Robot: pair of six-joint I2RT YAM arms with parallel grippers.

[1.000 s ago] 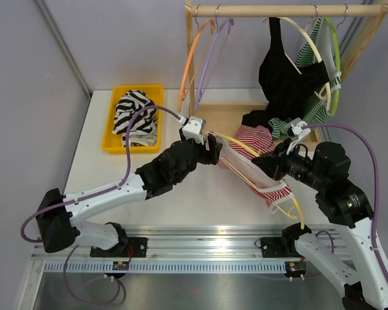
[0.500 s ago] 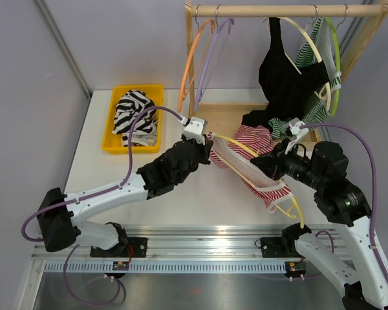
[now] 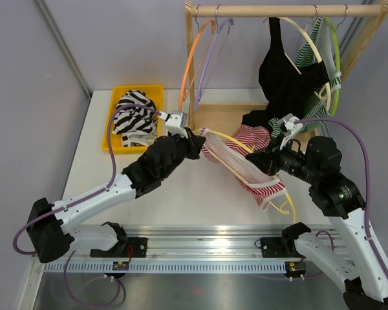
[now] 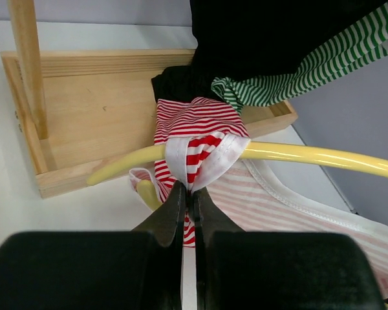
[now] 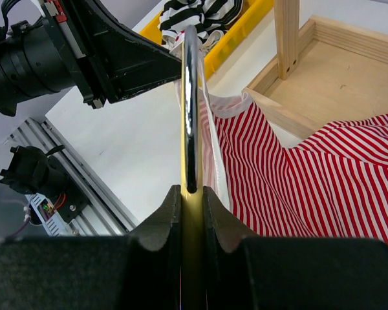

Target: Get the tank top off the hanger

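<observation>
from here the table (image 3: 200,194) is plain white, boxed in by grey walls, with a metal rail (image 3: 200,239) along its near edge. a wooden rack (image 3: 278,10) stands at the far right on a shallow wooden tray (image 3: 223,116), and one yellow bin (image 3: 116,150) sits far left holding a zebra-striped garment (image 3: 132,113). i count five hangers. four hang on the rack: an orange hanger (image 3: 183,76) and a purple hanger (image 3: 201,70), both bare, a cream hanger (image 3: 310,39) carrying a black top (image 3: 288,77), and a green hanger (image 3: 337,58) with a green-striped top (image 3: 320,110). the fifth, a yellow hanger (image 4: 310,155), is held low over the table between the two arms. the right gripper (image 5: 191,194) is clamped on that hanger. the red-striped tank top (image 3: 249,171) is draped over it, trailing back onto the tray. the left gripper (image 4: 187,194) is pinched tight on the tank top's white-edged strap where it wraps the hanger's arm.
</observation>
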